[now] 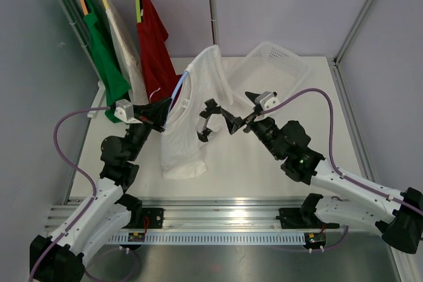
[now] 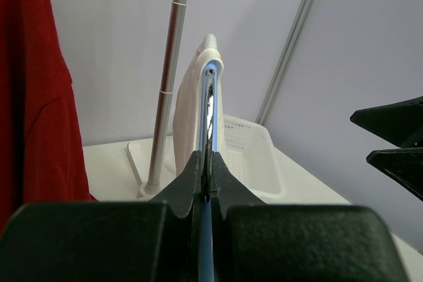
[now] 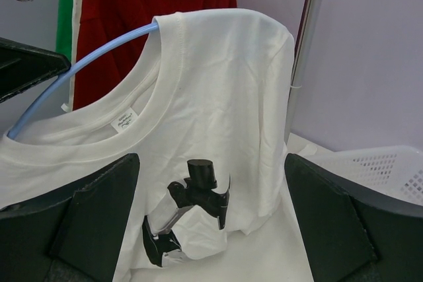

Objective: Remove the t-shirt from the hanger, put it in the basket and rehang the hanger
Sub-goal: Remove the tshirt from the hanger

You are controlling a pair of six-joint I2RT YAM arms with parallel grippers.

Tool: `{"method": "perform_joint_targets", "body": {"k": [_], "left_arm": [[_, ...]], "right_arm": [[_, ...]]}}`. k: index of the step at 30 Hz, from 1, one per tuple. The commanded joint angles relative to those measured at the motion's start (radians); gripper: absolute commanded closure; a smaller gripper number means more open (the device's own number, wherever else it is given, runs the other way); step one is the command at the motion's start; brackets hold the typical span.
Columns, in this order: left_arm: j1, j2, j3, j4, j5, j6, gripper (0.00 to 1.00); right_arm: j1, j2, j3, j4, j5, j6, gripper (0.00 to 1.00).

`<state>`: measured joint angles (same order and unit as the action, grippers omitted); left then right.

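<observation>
Above the middle of the desk (image 1: pixel 264 163), from overhead, the left gripper (image 1: pixel 160 113) held the thin blue hanger (image 1: pixel 180 86) up so the limp white t-shirt (image 1: pixel 198 97) draped down. At the left wrist, its fingers (image 2: pixel 188 176) were clamped on the hanger's smooth rod. At the right wrist, the right gripper (image 3: pixel 211 163) had its fingers apart, probably poised to tug the soft cotton.

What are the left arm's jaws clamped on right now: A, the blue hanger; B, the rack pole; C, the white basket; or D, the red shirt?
A: in the left wrist view the jaws are pressed shut on the blue hanger, which carries the white t-shirt.
</observation>
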<state>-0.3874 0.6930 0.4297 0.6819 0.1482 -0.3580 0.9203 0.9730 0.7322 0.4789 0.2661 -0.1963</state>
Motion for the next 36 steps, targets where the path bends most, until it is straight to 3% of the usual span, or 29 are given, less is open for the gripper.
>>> {"method": "perform_joint_targets", "body": {"k": [1, 9, 16, 26, 36], "left_arm": [[0.002, -0.02, 0.027, 0.119, -0.027, 0.007, 1.0], [0.002, -0.049, 0.034, 0.085, -0.007, -0.01, 1.0], [0.002, -0.055, 0.049, 0.067, -0.015, -0.019, 1.0], [0.002, 0.014, 0.07, 0.085, -0.006, -0.05, 1.0], [0.002, 0.013, 0.072, 0.088, 0.031, -0.061, 1.0]], "right_arm": [[-0.006, -0.048, -0.007, 0.032, -0.044, -0.017, 0.0], [-0.006, -0.065, 0.016, -0.06, -0.103, -0.015, 0.01], [-0.005, -0.016, 0.027, -0.08, -0.359, -0.06, 0.01], [0.0, 0.102, 0.035, -0.008, -0.534, -0.117, 0.09], [0.011, 0.323, 0.032, 0.237, -0.68, -0.201, 0.1]]}}
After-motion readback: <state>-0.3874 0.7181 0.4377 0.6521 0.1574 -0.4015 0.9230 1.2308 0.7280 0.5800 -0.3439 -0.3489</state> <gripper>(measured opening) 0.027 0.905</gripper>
